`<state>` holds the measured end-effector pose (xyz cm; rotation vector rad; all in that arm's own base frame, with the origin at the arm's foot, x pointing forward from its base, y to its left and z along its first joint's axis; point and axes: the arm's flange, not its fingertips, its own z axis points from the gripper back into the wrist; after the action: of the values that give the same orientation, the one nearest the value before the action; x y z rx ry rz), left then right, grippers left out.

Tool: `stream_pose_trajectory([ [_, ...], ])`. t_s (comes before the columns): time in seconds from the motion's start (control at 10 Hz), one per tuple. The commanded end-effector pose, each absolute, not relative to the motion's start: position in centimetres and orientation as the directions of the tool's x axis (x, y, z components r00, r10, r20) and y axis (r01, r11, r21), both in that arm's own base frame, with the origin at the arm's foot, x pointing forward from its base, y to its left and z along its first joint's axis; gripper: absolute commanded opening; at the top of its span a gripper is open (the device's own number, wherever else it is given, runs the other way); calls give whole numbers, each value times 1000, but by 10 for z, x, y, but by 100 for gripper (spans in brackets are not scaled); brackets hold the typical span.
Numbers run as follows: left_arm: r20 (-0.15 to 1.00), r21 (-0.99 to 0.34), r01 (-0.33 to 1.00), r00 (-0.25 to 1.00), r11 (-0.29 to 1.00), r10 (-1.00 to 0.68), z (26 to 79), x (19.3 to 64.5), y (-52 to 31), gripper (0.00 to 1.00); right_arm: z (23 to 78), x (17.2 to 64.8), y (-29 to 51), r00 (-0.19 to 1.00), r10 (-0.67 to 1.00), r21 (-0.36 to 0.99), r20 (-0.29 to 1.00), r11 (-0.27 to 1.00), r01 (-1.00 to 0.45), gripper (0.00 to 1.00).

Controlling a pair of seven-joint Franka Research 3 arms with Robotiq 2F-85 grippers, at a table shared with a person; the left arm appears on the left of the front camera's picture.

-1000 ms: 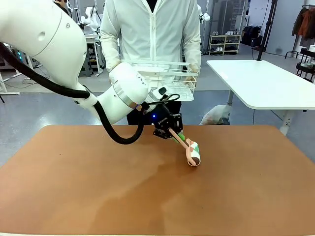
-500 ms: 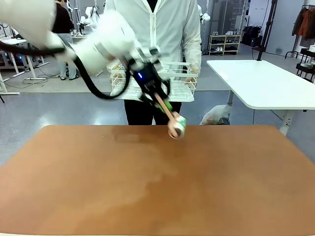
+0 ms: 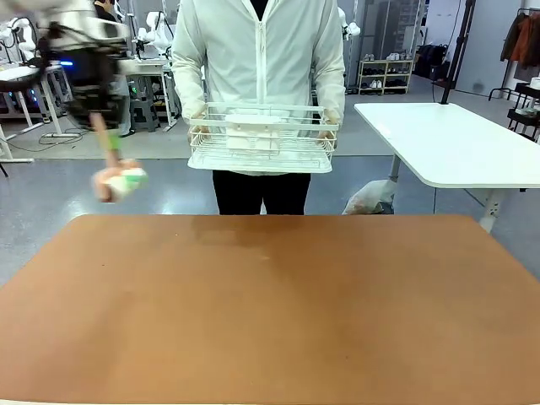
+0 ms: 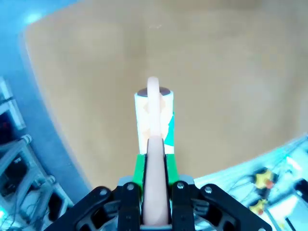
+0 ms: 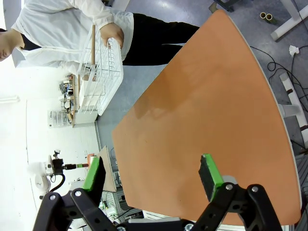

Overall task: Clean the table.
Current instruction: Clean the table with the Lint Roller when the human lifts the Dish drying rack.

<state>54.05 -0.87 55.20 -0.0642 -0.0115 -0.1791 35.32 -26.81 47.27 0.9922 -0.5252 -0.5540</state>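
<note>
Terracotta table (image 3: pixel 270 321); one rack (image 3: pixel 257 159), one roller (image 3: pixel 126 180).

It looks like a robotics lab in an open workshop hall. A bare grey floor (image 3: pixel 59 181) surrounds the terracotta surface (image 3: pixel 270 321). Beyond its far left stand workbenches (image 3: pixel 152 76) with cables and equipment. Beyond its far right are a white-topped table (image 3: pixel 456 143), a shelf unit (image 3: pixel 384 74) and hanging clothes (image 3: pixel 523 38).

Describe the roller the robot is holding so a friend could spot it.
Start at the far left corner of the reddish-brown table. In the air by it, the left gripper, shut, holds a roller by its pale pink handle. Its white-and-green drum sets it apart from the white wire basket a person holds.
</note>
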Motion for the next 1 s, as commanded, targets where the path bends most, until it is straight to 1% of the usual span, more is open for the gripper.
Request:
stream_pose_trajectory([
  [0.0,74,61,114,990,992,-118,529,502,10,21,474,353,-269,745,-643,885,176,435,167,100],
  [0.1,105,41,132,985,990,-136,517,497,16,21,474,353,-269,745,-643,885,176,435,167,100],
  [0.2,184,21,90,979,996,-93,504,497,15,21,474,353,-269,745,-643,885,176,435,167,100],
  [0.3,56,39,130,990,991,-132,538,509,39,21,474,353,-269,745,-643,885,176,435,167,100],
  [0.9,56,39,130,990,991,-132,538,509,39,21,474,353,-269,745,-643,885,176,435,167,100],
])
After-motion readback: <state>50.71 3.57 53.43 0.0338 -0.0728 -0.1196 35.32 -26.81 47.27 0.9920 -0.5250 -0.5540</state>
